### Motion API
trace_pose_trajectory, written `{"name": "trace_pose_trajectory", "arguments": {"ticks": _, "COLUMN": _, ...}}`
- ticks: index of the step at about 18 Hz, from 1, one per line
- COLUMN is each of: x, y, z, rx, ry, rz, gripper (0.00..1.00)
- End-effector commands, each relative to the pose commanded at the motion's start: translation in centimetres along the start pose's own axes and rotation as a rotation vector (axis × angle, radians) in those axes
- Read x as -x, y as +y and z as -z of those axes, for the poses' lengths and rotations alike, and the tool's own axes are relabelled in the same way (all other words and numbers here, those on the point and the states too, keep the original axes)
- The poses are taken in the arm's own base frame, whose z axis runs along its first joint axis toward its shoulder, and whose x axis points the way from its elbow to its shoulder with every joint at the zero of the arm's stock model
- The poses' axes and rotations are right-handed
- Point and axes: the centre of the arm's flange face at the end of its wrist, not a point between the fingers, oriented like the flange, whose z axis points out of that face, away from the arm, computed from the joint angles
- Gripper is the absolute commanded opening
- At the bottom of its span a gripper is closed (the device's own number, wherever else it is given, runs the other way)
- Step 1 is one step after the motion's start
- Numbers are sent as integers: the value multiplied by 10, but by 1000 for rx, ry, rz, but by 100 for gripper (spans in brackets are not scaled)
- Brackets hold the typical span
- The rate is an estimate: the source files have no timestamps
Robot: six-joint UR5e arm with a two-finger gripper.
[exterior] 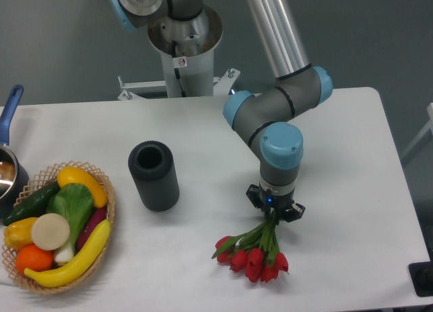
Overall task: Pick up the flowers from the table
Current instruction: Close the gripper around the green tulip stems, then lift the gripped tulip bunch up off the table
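Observation:
The flowers [254, 256], a small bunch of red tulips with green stems and leaves, lie near the front edge of the white table [352, 163], buds toward the front. My gripper [274, 214] points straight down over the stem end, its narrow fingers shut on the stems. The stem tips are hidden under the gripper. Whether the buds still touch the tabletop, I cannot tell.
A black ribbed cylinder [154, 175] stands left of the gripper. A wicker basket [108, 207] of fruit and vegetables sits at the front left, with a blue-handled pot [9, 166] behind it. The arm's base [183, 38] rises at the back.

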Motion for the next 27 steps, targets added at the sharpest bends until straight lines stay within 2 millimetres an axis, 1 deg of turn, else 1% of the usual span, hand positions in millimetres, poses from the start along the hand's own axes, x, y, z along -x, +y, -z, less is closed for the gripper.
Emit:
{"name": "trace_pose_trajectory", "arguments": {"ticks": 4, "x": 1, "y": 0, "z": 10, "rx": -8, "ry": -13, "rz": -3, "gripper": 13}}
{"name": "trace_pose_trajectory", "arguments": {"ticks": 5, "x": 1, "y": 1, "z": 16, "rx": -12, "ry": -20, "rz": -2, "gripper": 3}}
{"name": "trace_pose_trajectory", "arguments": {"ticks": 6, "x": 2, "y": 2, "z": 25, "rx": -17, "ry": -29, "rz": -2, "gripper": 2}}
{"name": "trace_pose_trajectory", "arguments": {"ticks": 7, "x": 2, "y": 4, "z": 31, "rx": -20, "ry": -35, "rz": 1, "gripper": 2}}
{"name": "trace_pose_trajectory", "arguments": {"ticks": 8, "x": 6, "y": 9, "z": 36, "rx": -22, "ry": -41, "rz": 10, "gripper": 2}}
{"name": "trace_pose_trajectory", "arguments": {"ticks": 10, "x": 16, "y": 22, "z": 58, "rx": -41, "ry": -58, "rz": 35, "gripper": 2}}
{"name": "trace_pose_trajectory", "arguments": {"ticks": 13, "x": 23, "y": 28, "z": 64, "rx": -95, "ry": -30, "rz": 56, "gripper": 2}}
{"name": "trace_pose_trajectory", "arguments": {"ticks": 14, "x": 26, "y": 34, "z": 67, "rx": -84, "ry": -16, "rz": 68, "gripper": 4}}
{"name": "trace_pose_trajectory", "arguments": {"ticks": 15, "x": 28, "y": 38, "z": 85, "rx": -68, "ry": -4, "rz": 75, "gripper": 3}}
{"name": "trace_pose_trajectory", "arguments": {"ticks": 16, "x": 33, "y": 42, "z": 93, "rx": -61, "ry": 5, "rz": 79, "gripper": 3}}
{"name": "trace_pose_trajectory", "arguments": {"ticks": 19, "x": 46, "y": 49, "z": 106, "rx": -43, "ry": 30, "rz": 1, "gripper": 4}}
{"name": "trace_pose_trajectory", "arguments": {"ticks": 21, "x": 51, "y": 49, "z": 113, "rx": -36, "ry": 41, "rz": -17, "gripper": 4}}
{"name": "trace_pose_trajectory", "arguments": {"ticks": 22, "x": 61, "y": 47, "z": 130, "rx": -23, "ry": 50, "rz": -16, "gripper": 5}}
{"name": "trace_pose_trajectory", "arguments": {"ticks": 23, "x": 67, "y": 44, "z": 136, "rx": -15, "ry": 53, "rz": -18, "gripper": 5}}
{"name": "trace_pose_trajectory", "arguments": {"ticks": 25, "x": 76, "y": 41, "z": 141, "rx": 23, "ry": 78, "rz": -18, "gripper": 5}}
{"name": "trace_pose_trajectory", "arguments": {"ticks": 27, "x": 81, "y": 38, "z": 147, "rx": 56, "ry": 98, "rz": -25, "gripper": 5}}
